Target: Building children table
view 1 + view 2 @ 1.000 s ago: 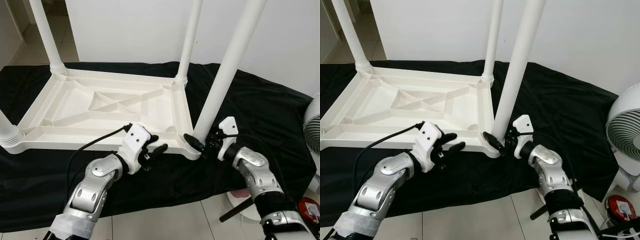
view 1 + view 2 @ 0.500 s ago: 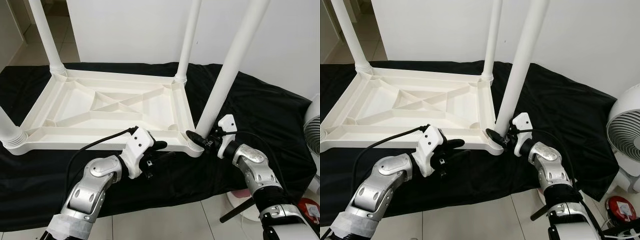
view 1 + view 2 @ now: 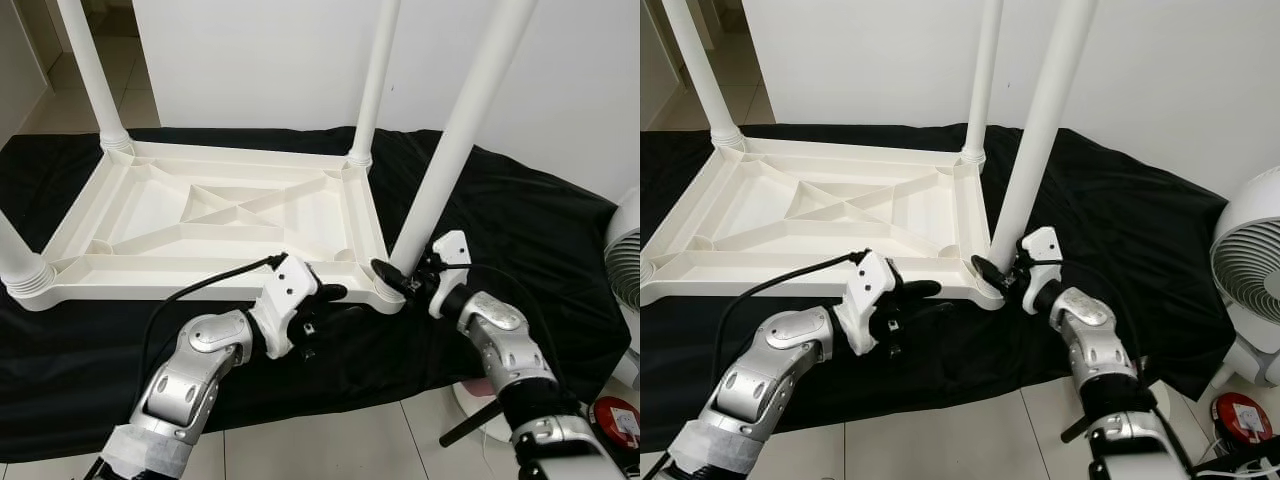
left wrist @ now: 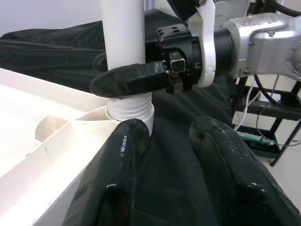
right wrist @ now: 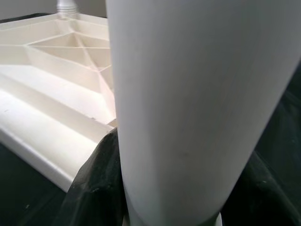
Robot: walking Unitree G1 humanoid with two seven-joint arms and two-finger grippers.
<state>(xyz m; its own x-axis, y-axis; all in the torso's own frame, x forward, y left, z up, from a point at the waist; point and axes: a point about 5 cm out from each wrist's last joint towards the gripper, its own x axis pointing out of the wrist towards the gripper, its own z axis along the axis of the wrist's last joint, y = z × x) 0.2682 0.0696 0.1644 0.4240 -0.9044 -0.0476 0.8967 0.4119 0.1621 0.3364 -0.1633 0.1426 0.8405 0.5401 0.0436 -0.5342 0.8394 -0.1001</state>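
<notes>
Moved since a second ago: left gripper [image 3: 322, 303] has slid along the near rim of the upturned white plastic table top [image 3: 215, 215] toward the near right corner; it sat back from the rim, and now one finger lies against the rim while the other is over the cloth.
Right gripper [image 3: 398, 283]: has shifted only slightly, still clamped low on the tall white plastic leg [image 3: 452, 140] just above its ribbed collar; the left wrist view shows one black finger [image 4: 129, 79] wrapped across the front of the tube.
Left gripper state: fingers parted, nothing between them; the two pads [image 4: 117, 181] point at the corner socket, the inner one close against the white rim.
Table top position: upside down on the black cloth [image 3: 520, 220] spread over a raised table, ribbed underside up.
Other legs: far left white leg [image 3: 92, 70] and far right white leg [image 3: 375, 75] upright in their corner sockets; near left leg collar [image 3: 22, 272] seated at the near left corner.
Near right leg: stands in the socket leaning a little to the right; whether it is fully home cannot be told.
Meaning for the task: judged as the fourth and last leg being seated or tightened, the left gripper coming in to brace the corner.
Bystanding items: white floor fan [image 3: 1250, 270] beyond the cloth's right edge.
</notes>
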